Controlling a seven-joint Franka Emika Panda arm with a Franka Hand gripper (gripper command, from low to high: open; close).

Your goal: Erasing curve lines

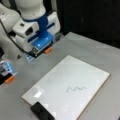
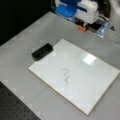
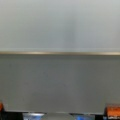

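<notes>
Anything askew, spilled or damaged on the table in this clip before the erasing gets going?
Nothing stands out. The white board lies flat and intact, the curve lines are unsmudged, and the black eraser sits at the board's short edge in both front views. The gripper hangs apart from them all, holding nothing.

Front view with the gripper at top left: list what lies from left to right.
Gripper above the table, off the board → black eraser block at the white board's short edge → curve lines, unerased.
</notes>
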